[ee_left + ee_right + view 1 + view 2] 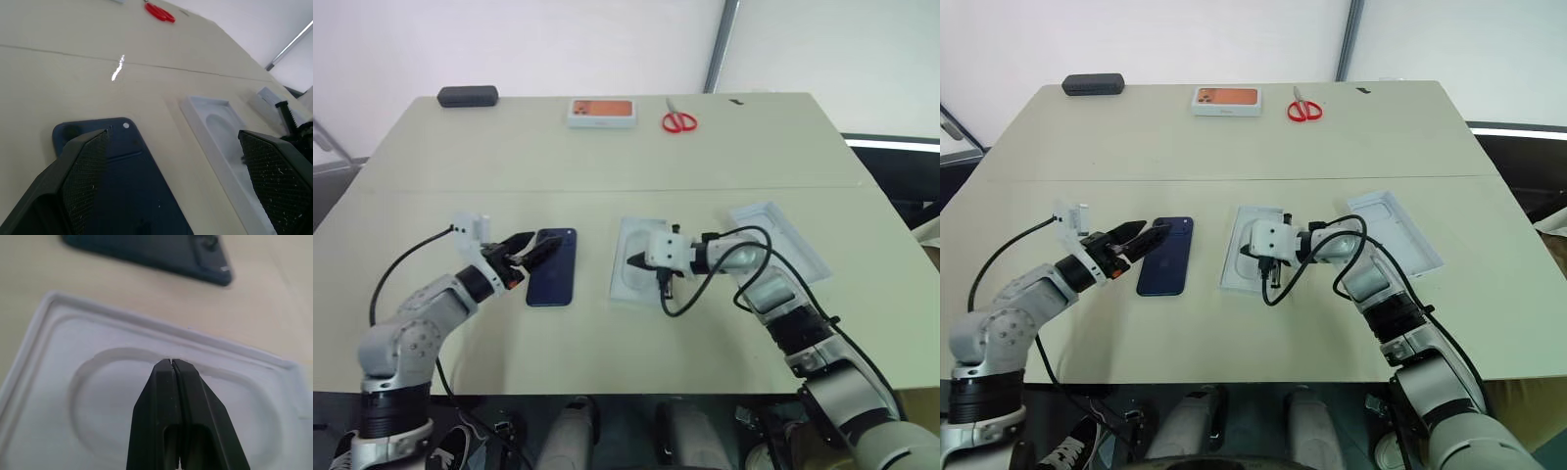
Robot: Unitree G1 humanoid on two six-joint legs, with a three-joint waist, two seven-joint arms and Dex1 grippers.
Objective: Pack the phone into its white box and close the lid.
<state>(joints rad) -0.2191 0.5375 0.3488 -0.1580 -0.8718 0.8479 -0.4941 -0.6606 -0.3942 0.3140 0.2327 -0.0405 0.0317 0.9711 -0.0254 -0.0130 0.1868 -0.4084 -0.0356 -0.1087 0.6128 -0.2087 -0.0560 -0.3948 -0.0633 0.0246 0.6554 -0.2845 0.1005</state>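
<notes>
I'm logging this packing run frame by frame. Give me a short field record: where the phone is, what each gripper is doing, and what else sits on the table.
phone: dark blue phone lying flat on the table, not yet in any box
left gripper: left gripper open, jaws straddling the phone's far-left corner
right gripper: right gripper shut, holding nothing, tip over the white insert with the oval recess
white tray: white tray lying open beyond the right arm
far edge: box with orange phone picture, red scissors, dark case

Bare table (pixel 578 343) strip between phone (pixel 553 266) and white insert (pixel 628 264); far scissors (pixel 679 120) well clear
</notes>
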